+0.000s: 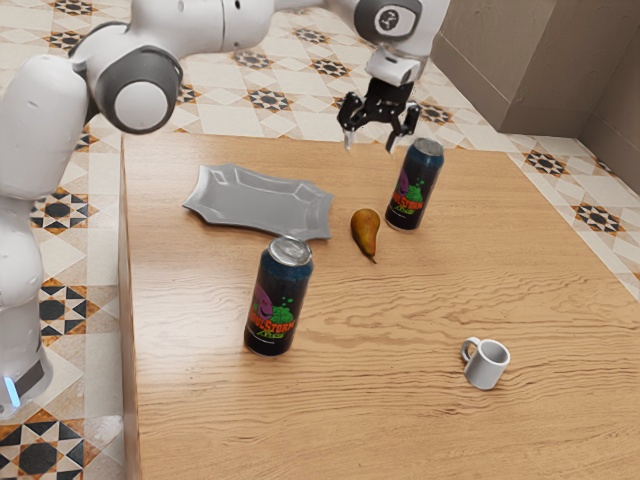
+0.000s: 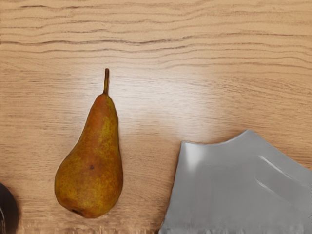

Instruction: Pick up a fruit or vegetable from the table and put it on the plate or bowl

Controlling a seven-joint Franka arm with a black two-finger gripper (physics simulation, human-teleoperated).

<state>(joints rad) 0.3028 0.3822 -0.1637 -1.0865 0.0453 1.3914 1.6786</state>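
Locating pear point(image 1: 365, 232) on table point(image 1: 400, 400): just right of plate point(image 1: 255, 200), left of far can point(image 1: 413, 185), touching neither. Posn vs gripper point(image 1: 372, 138): below, toward near side. Long axis approx. near-far, stem nearward. Gripper status: open, empty, hovering. Reqd next, prob.: descend nearward, set jaws across pear's belly.

The arm point(image 1: 130, 85) rises at the exterior view's left and stretches across the top to the gripper point(image 1: 370, 137), which hangs pointing down above the table's point(image 1: 400, 400) far edge, jaws spread, holding nothing.
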